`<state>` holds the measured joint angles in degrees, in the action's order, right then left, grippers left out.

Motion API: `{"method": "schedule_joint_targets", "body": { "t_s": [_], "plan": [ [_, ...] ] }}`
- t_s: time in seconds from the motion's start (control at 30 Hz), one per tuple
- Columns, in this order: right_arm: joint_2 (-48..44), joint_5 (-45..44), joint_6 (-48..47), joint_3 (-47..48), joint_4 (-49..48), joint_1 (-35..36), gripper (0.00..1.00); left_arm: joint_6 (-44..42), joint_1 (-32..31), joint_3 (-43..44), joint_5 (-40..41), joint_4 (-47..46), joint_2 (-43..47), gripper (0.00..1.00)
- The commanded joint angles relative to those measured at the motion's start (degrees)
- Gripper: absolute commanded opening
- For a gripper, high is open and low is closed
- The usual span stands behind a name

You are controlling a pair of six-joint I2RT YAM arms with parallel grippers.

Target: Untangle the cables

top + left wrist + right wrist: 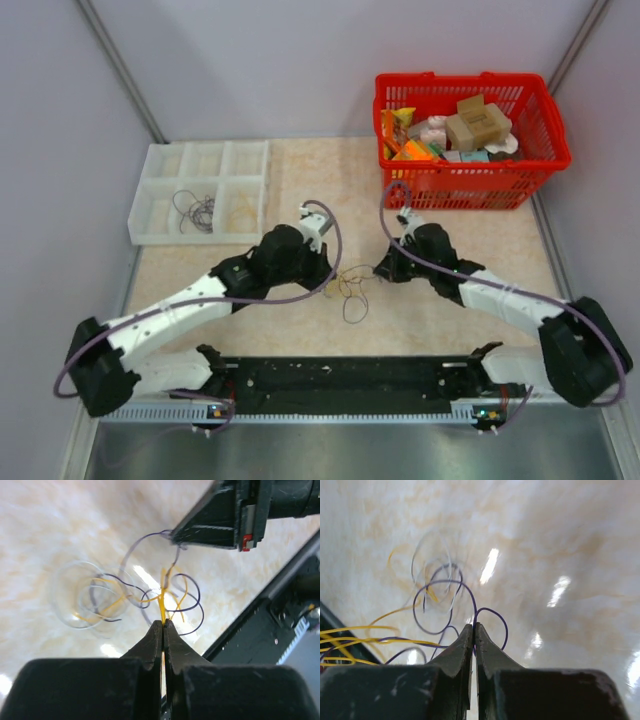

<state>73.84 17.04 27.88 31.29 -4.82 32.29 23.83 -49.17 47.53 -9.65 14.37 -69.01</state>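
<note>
As both clamp shut | left gripper [163, 623]: yellow cable [162, 602] | right gripper [473, 626]: purple cable [442, 581]

Beige marbled table [300, 180]. White compartment tray [196, 239] on far-left part, red basket [470, 185] on far-right part. Loose tangle of thin cables [352, 285] at centre.

The left gripper [163, 624] rises from the bottom edge of the view, its two black fingers pressed together on a yellow strand [162, 605] of the cables [150, 597]. The strand stands taut above the fingertips. Around it, dark purple loops [196, 600] curl to the right. Blurred whitish and yellow coils [75, 597] lie to the left on the pale marbled surface [60, 525]. The right gripper [176, 536] reaches in from the top right corner, and a grey-purple strand meets its tip. A black frame [250, 635] crosses the lower right.
</note>
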Motion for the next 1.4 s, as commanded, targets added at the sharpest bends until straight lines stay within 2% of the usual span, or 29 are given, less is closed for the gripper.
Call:
{"method": "schedule_joint_targets", "body": {
  "t_s": [0.0, 0.13, 0.27, 0.4, 0.57, 0.63, 0.73, 0.9, 0.97, 1.03, 1.17, 1.27, 1.37],
  "plan": [
    [-10.0, -16.8, 3.6, 4.7, 11.9, -5.9, 0.00, -1.6, 0.0, 4.5, 20.0, 7.4, 14.8, 0.00],
    [-14.7, -23.9, 4.4, 5.2, 17.8, -11.9, 0.00, -4.6, 0.0, 7.2, 31.8, 8.5, 26.4, 0.00],
    [-18.6, -25.1, 6.6, 4.6, 19.8, -17.5, 0.00, -9.7, 0.0, 14.7, 37.8, 11.5, 30.9, 0.00],
    [-21.1, -27.4, 7.1, 5.5, 21.7, -20.2, 0.00, -14.9, 0.0, 23.0, 44.2, 16.6, 30.1, 0.00],
    [-21.1, -26.3, 6.6, 6.0, 22.6, -25.3, 0.00, -21.3, 0.0, 33.6, 52.3, 19.8, 26.3, 0.00],
    [-20.9, -26.0, 6.2, 5.7, 23.2, -29.7, 0.00, -23.4, 0.0, 37.0, 54.8, 20.0, 24.5, 0.00],
    [-21.6, -22.0, 6.2, 5.4, 22.9, -36.6, 0.00, -28.5, 0.1, 39.3, 55.8, 19.1, 23.8, 0.00],
    [-21.4, -17.9, 6.7, 4.0, 22.0, -42.7, 0.00, -33.1, 0.0, 39.7, 62.4, 17.6, 25.2, 0.00],
    [-20.6, -13.7, 5.3, 3.7, 19.7, -43.8, 0.00, -33.9, 0.0, 39.0, 61.5, 16.0, 27.4, 0.00],
    [-20.0, -5.1, 4.1, 2.7, 15.2, -43.6, 0.00, -33.0, 0.0, 38.8, 57.4, 16.1, 28.4, 0.00],
    [-20.1, 4.0, 1.7, 2.1, 12.3, -39.5, 0.00, -28.5, 0.0, 39.6, 49.4, 17.0, 26.7, 0.00],
    [-20.8, 10.3, -0.3, 3.0, 12.9, -36.2, 0.00, -26.0, 0.1, 40.9, 45.9, 17.3, 22.8, 0.00],
    [-22.9, 14.7, -0.5, 3.6, 12.7, -32.7, 0.00, -23.7, 1.9, 47.7, 42.5, 22.4, 14.5, 0.00]
  ]
}}
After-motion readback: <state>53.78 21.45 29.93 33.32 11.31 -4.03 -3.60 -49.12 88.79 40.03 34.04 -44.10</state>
